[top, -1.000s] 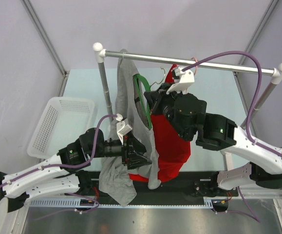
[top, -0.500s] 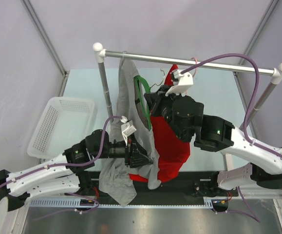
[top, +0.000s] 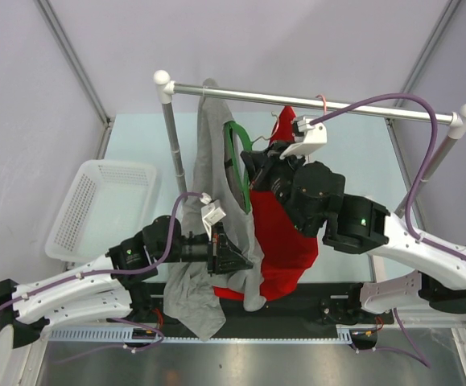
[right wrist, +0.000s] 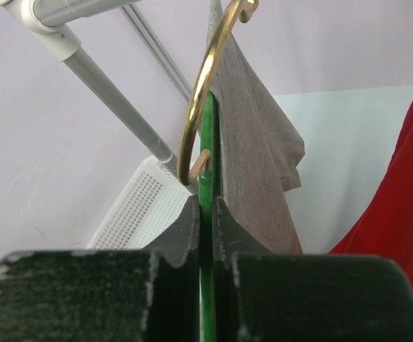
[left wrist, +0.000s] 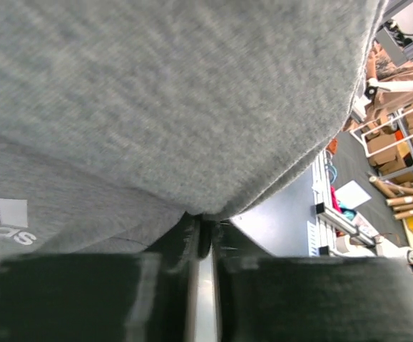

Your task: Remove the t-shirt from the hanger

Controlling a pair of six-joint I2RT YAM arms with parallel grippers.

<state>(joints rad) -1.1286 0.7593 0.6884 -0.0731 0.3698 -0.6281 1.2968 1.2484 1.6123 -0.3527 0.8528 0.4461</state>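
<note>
So compared with a second ago, the left tool (top: pixel 233 259) has pushed further into the lower part of the grey t-shirt (top: pixel 210 153) and narrowed right down, and it's now pinching a fold of the fabric. The right arm has barely moved, and the top of the shirt has stayed about where it was. The right tool (right wrist: pixel 206 203) hasn't changed at all, it's clamped on the green hanger (right wrist: pixel 206 187). The shirt is still on that hanger, held up by the right tool above the counter (top: pixel 140 137), right beside a red garment (top: pixel 285 241). The top view gives you the layout, including the white basket (top: pixel 96 201) off to the left. Only the right wrist camera shows the thin green edge sandwiched between the fingers, with the gold hook (right wrist: pixel 192 117) curling up free of the rail. The left wrist view is mostly grey cloth. It does catch an adidas logo (left wrist: pixel 3 221) in white on the shirt, which you can't see from above.
</note>
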